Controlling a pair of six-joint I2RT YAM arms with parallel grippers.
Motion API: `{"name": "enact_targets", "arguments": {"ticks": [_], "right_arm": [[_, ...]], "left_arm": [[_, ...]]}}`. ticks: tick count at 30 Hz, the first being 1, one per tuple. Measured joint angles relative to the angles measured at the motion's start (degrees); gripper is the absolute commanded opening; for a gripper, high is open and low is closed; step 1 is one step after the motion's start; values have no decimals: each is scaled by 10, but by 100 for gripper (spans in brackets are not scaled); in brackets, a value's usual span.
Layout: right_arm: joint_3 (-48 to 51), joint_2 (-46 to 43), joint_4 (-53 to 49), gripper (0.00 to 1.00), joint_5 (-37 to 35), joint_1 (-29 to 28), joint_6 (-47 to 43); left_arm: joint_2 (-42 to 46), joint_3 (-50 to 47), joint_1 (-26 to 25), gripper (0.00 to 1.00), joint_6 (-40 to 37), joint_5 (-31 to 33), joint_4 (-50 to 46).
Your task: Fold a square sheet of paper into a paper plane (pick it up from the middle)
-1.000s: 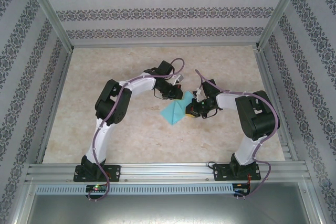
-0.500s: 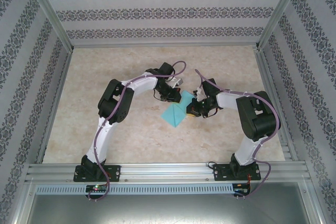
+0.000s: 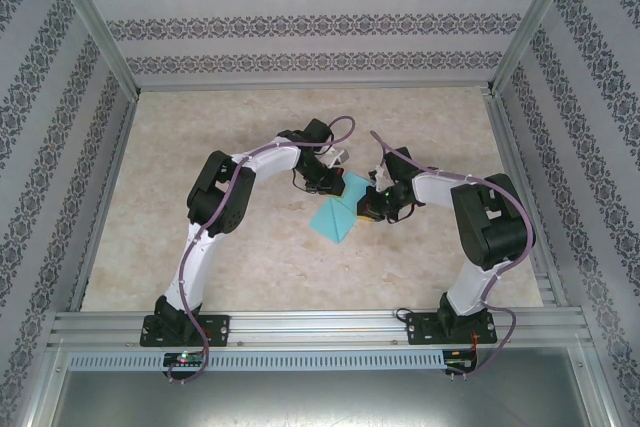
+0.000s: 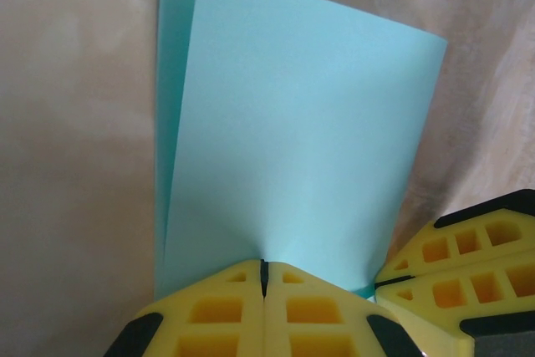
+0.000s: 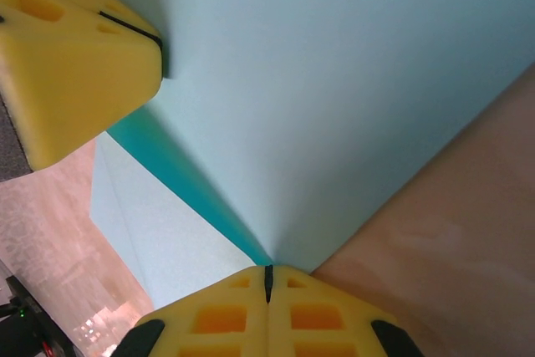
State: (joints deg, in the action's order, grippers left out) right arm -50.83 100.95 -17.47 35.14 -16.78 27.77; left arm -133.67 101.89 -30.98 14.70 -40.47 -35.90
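The left gripper [image 4: 263, 269] has its jaws shut tight, with the edge of the paper [image 4: 292, 140] pinched between them. The right gripper [image 5: 268, 273] does the same, biting the paper just beside the left one. I think both grips sit close on one edge so the sheet cannot slip or swing while it gets bent. From the jaws the paper spreads out and away. It is doubled over, and a second layer peeks out behind the front one with a small gap between them. That looks like a fold, not pressed flat yet. The paper sits between the two arms, over the middle of the table [image 3: 200, 147]. I cannot tell if its far corner touches the table.
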Motion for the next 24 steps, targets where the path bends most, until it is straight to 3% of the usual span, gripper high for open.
{"name": "enact_targets", "arguments": {"ticks": [24], "right_arm": [[-42, 16, -57, 0, -49, -18, -32]], "left_arm": [[0, 0, 0, 0, -2, -2, -1]]}}
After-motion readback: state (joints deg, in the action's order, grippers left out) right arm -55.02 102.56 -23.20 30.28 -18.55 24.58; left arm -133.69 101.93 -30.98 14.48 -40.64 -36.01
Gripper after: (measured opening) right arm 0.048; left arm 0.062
